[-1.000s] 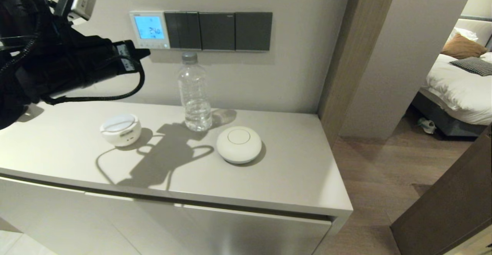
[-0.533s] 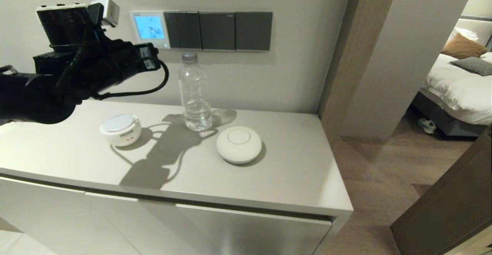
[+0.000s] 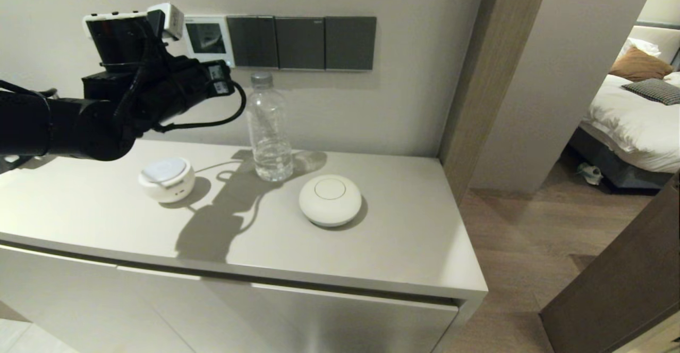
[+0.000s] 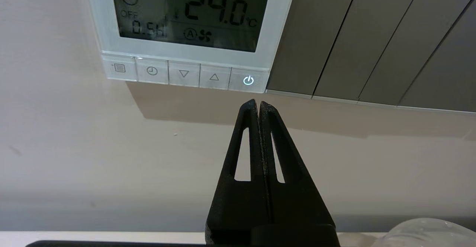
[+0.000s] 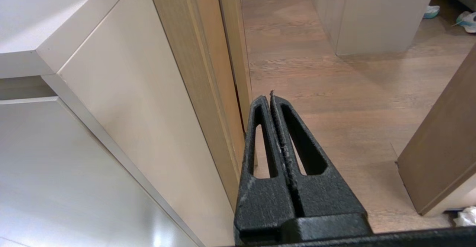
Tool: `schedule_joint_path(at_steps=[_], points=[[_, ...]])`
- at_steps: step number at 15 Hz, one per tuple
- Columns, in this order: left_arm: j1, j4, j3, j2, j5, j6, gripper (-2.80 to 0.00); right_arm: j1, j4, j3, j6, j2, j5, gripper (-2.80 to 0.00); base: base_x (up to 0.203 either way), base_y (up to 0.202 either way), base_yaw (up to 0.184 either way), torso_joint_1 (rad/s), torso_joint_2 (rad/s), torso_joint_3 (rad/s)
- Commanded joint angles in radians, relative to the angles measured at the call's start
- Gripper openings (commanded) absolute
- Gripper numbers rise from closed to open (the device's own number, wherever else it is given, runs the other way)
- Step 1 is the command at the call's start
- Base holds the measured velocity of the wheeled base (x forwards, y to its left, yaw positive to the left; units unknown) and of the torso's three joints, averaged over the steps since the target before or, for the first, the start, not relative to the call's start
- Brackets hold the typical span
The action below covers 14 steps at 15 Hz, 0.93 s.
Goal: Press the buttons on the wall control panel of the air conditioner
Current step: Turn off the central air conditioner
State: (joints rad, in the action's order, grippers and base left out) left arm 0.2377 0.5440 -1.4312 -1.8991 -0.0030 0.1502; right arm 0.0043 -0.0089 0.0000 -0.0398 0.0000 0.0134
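Pressing together, the tapered black jaws of the left gripper (image 4: 257,103) are held just below the buttons (image 4: 184,73), flat pale keys edging the square white wall control panel (image 4: 193,23).

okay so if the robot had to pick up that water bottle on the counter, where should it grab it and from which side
Probably the straight ribbed body of the water bottle, below the grey cap. It stands upright close to the wall, so come in level from the front, fingers either side. The left gripper, shut, is nearest.
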Motion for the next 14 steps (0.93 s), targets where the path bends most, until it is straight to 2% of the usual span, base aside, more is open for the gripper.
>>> schedule_joint_path(at_steps=[1, 14], points=[[-0.001, 0.002, -0.021, -0.004, 0.000, 0.002, -2.80, 0.000, 0.000, 0.003, 0.000, 0.001, 0.000, -2.80, 0.000, 0.000, 0.000, 0.000, 0.00, 0.000], [-0.009, -0.010, -0.093, -0.077, 0.003, 0.003, -2.80, 0.000, 0.000, 0.003, 0.000, 0.001, 0.000, -2.80, 0.000, 0.000, 0.000, 0.000, 0.00, 0.000]])
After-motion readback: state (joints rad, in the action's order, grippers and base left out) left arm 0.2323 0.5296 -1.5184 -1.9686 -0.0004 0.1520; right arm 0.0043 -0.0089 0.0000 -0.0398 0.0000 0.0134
